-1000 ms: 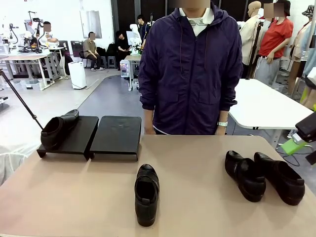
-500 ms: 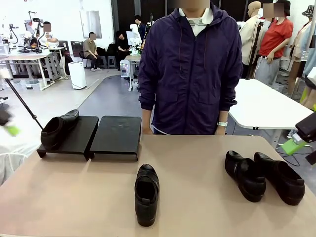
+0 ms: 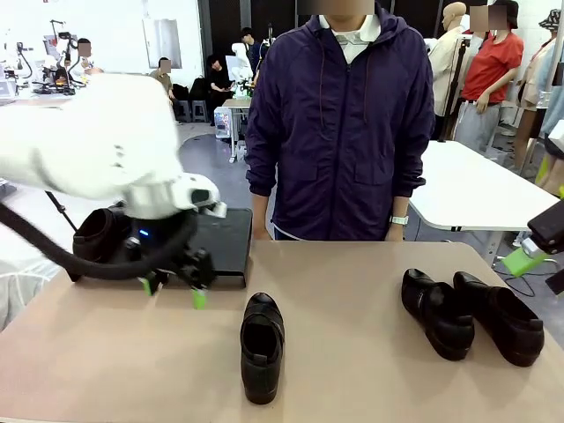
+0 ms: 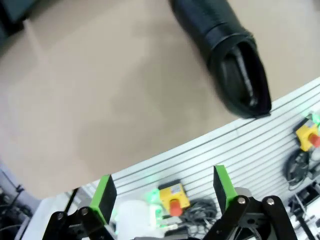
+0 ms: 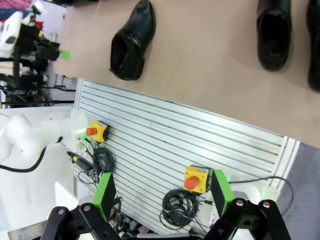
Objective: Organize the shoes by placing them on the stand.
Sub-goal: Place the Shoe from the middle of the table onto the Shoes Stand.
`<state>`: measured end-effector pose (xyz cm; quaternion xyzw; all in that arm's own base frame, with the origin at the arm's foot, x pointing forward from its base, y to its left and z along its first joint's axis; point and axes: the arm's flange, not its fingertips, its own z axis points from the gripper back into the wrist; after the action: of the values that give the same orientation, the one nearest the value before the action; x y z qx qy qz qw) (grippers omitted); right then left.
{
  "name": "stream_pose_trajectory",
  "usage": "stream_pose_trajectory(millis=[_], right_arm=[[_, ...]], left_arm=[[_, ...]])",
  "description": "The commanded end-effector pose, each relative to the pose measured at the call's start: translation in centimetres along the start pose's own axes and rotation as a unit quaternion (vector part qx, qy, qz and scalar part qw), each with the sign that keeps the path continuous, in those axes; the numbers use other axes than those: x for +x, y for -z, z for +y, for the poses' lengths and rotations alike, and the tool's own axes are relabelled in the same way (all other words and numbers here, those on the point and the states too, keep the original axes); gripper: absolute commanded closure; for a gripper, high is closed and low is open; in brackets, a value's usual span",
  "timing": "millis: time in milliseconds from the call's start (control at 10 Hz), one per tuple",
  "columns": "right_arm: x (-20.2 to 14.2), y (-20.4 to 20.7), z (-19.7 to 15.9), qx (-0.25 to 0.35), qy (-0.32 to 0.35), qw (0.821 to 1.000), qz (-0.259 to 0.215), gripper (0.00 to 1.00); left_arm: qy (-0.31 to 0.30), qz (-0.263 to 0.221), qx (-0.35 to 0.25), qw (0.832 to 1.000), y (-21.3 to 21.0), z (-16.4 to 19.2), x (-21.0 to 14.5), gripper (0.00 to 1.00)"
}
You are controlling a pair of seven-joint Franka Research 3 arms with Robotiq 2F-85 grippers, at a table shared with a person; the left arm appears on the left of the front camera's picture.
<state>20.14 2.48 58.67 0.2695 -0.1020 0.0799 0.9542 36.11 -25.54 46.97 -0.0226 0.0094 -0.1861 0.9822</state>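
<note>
Open workshop floor with distant benches and seated people. In the foreground, a tan tabletop (image 3: 370, 374), with a person in a dark purple jacket (image 3: 339, 123) standing at its far edge.

1. Stand (image 3: 222, 240): black, two sloped panels side by side, at the table's far left. Its left panel carried one shoe (image 3: 95, 236), partly hidden behind the left arm.
2. Centre shoe (image 3: 262, 345): loose on the table, near the robot's edge, toe towards the person, well apart from the stand.
3. Two right-hand shoes (image 3: 436, 313) (image 3: 500, 319): just beside each other on the table's right, toes angled to the far left.
4. Left gripper (image 3: 173, 291): hung low over the table in front of the stand, up-left of the centre shoe, jaws spread and empty. Its wrist camera showed the green pads (image 4: 104, 197) wide apart, with a shoe ahead.
5. Right gripper (image 5: 162, 192): jaws spread, nothing between them, off the table's right side. Below it were a slatted panel (image 5: 165, 130) and a yellow emergency-stop box (image 5: 196, 179).
</note>
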Motion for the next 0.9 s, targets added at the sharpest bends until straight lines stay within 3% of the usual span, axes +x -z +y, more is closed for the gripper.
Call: stream_pose_trajectory(millis=[0,400,600,800], right_arm=[[0.2,-0.5,0.1,0.009,-0.003,1.000,0.002,0.00],[0.2,-0.5,0.1,0.009,-0.003,1.000,0.002,0.00],[0.2,-0.5,0.1,0.009,-0.003,1.000,0.002,0.00],[0.2,-0.5,0.1,0.009,-0.003,1.000,0.002,0.00]], left_arm=[[0.005,-0.022,0.006,1.000,-2.4,2.3,-1.6,0.00],[-0.002,-0.012,-0.001,1.000,-1.7,1.3,-0.2,0.00],[-0.103,-0.039,-0.003,0.994,1.2,0.3,1.3,0.00],[-0.114,-0.046,-0.027,0.992,3.0,-0.5,2.2,0.00]])
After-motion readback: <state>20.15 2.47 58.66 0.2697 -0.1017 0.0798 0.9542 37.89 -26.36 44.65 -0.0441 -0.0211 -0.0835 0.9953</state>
